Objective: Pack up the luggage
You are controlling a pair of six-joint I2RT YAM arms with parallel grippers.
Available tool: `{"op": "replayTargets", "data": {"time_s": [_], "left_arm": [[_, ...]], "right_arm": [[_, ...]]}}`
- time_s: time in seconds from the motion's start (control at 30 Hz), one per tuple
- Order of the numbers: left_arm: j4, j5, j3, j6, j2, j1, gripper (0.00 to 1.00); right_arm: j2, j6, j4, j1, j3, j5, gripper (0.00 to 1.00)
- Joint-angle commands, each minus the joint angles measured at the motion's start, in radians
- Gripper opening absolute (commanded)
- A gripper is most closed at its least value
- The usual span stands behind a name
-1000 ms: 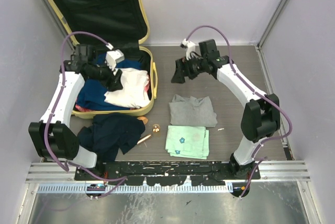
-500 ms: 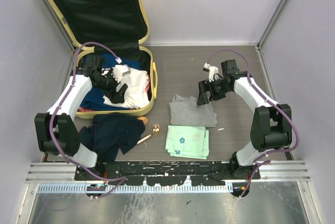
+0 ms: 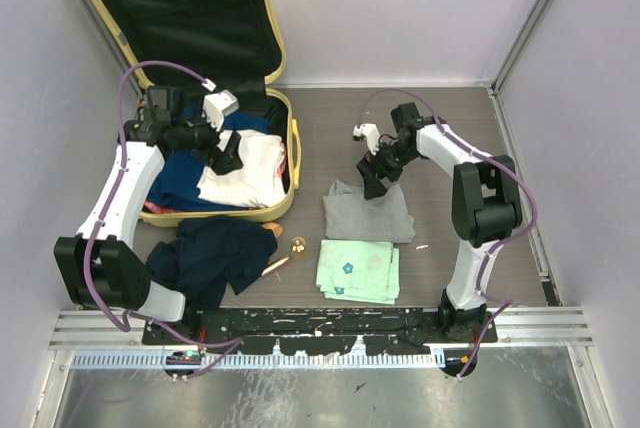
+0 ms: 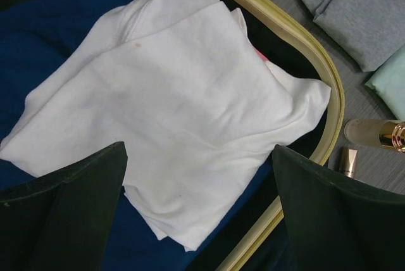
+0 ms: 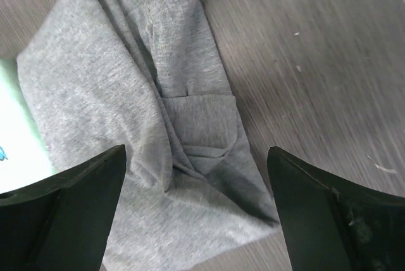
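The luggage (image 3: 287, 163), a pale-yellow suitcase, lies open at the back left with its black-lined lid (image 3: 180, 8) upright. Inside, a folded white garment (image 3: 250, 170) rests on blue clothing (image 3: 180, 178). My left gripper (image 3: 228, 153) hovers open over that white garment (image 4: 183, 100), nothing between its fingers (image 4: 69, 214). My right gripper (image 3: 375, 183) stands open just above the far edge of a grey shirt (image 3: 368, 216) on the table. In the right wrist view the grey shirt (image 5: 126, 113) fills the gap between the jaws, ungripped.
A dark navy garment (image 3: 215, 253) lies in front of the suitcase. A folded mint-green cloth (image 3: 358, 270) sits nearer than the grey shirt. A gold tube (image 3: 275, 266) and a small bottle (image 3: 298, 244) lie between them. Walls close in on both sides.
The left gripper has opened wide over the white garment, which stays in the suitcase. The right arm has swung right and down onto the grey shirt's far edge.
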State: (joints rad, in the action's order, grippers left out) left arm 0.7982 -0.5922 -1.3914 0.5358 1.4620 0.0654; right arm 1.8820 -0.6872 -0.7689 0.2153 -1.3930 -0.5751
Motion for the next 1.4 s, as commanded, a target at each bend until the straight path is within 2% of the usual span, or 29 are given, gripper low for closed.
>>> {"op": "replayTargets", "data": {"time_s": [0.0,0.17,0.27,0.33,0.43,0.57,0.6,1.07,1.23,1.37], "left_arm": [[-0.051,-0.037,-0.042,-0.038,-0.065,-0.004,0.98],[-0.055,-0.029,-0.029,-0.036,-0.076,-0.003,0.98],[-0.065,-0.034,-0.027,-0.038,-0.073,-0.004,0.98],[-0.078,-0.037,-0.026,-0.045,-0.066,-0.004,0.98],[-0.088,-0.038,-0.039,-0.059,-0.047,0.0,0.98],[-0.097,0.011,-0.058,-0.06,-0.041,0.029,0.99],[-0.104,0.028,-0.057,-0.058,-0.044,0.038,0.99],[-0.209,0.12,-0.068,-0.176,-0.053,0.038,1.0],[-0.126,-0.095,-0.149,-0.183,-0.034,0.034,0.98],[-0.103,-0.287,-0.189,-0.202,-0.019,0.053,0.98]], "right_arm": [[0.066,-0.15,-0.085,0.014,-0.06,-0.045,0.97],[0.11,-0.226,-0.141,0.036,-0.024,-0.074,0.89],[0.136,-0.256,-0.168,0.049,0.004,-0.073,0.78],[0.164,-0.26,-0.177,0.05,0.004,-0.077,0.65],[0.19,-0.234,-0.177,0.05,-0.024,-0.087,0.39],[0.155,-0.176,-0.16,0.048,-0.097,-0.097,0.07],[0.134,-0.158,-0.154,0.047,-0.121,-0.097,0.02],[-0.024,-0.035,-0.133,0.042,-0.372,-0.064,0.01],[-0.047,-0.028,-0.154,0.047,-0.484,-0.085,0.01],[-0.09,-0.051,-0.147,0.054,-0.507,-0.136,0.01]]}}
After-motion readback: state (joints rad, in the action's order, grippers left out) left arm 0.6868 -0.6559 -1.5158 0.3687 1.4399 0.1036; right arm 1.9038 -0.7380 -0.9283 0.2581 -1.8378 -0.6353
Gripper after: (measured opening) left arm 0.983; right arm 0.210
